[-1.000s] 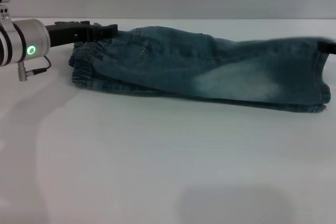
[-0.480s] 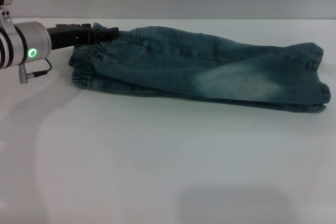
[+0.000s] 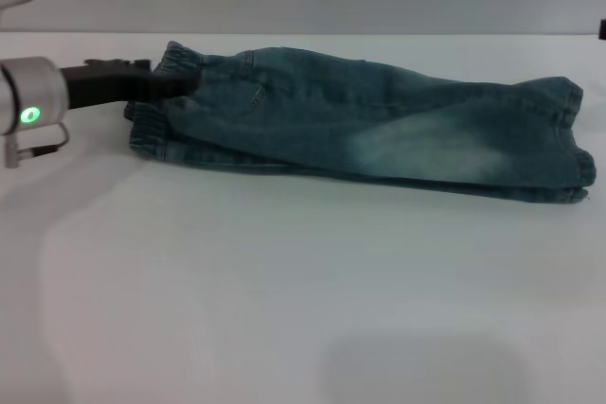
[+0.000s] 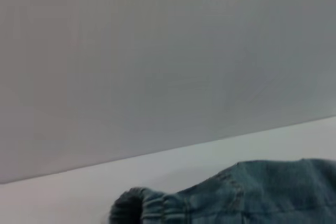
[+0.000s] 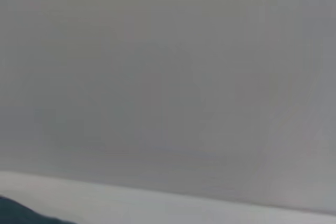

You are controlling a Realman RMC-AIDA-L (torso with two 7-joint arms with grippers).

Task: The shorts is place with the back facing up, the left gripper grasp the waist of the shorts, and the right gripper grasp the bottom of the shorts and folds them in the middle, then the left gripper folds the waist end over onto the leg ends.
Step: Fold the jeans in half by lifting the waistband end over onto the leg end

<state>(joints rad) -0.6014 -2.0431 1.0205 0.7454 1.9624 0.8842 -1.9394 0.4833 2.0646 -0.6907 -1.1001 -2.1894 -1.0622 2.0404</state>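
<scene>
1. In the head view the shorts [image 3: 369,125] lie folded in half lengthwise on the white table [image 3: 284,290], running across it from the robot's left to its right
2. The waist of the shorts [image 3: 156,111] is the gathered end at the left; its upper layer is raised a little above the lower one
3. The left gripper [image 3: 175,85] reaches in level from the left, its black fingers [image 3: 142,87] closed on that upper waist layer, with the green ring light [image 3: 29,115] showing on its wrist
4. The leg ends [image 3: 576,144] rest flat at the right, with nothing touching them
5. The right gripper [image 3: 602,29] shows only as a dark sliver at the right edge, above and apart from the hems; whether its fingers are open or closed cannot be told
6. The left wrist view adds a close look at the ruched waist edge [image 4: 144,205] against the grey wall [image 4: 168,51], with no fingers in it
7. The right wrist view shows mostly wall, with a dark scrap of denim [image 5: 21,214] in one corner
</scene>
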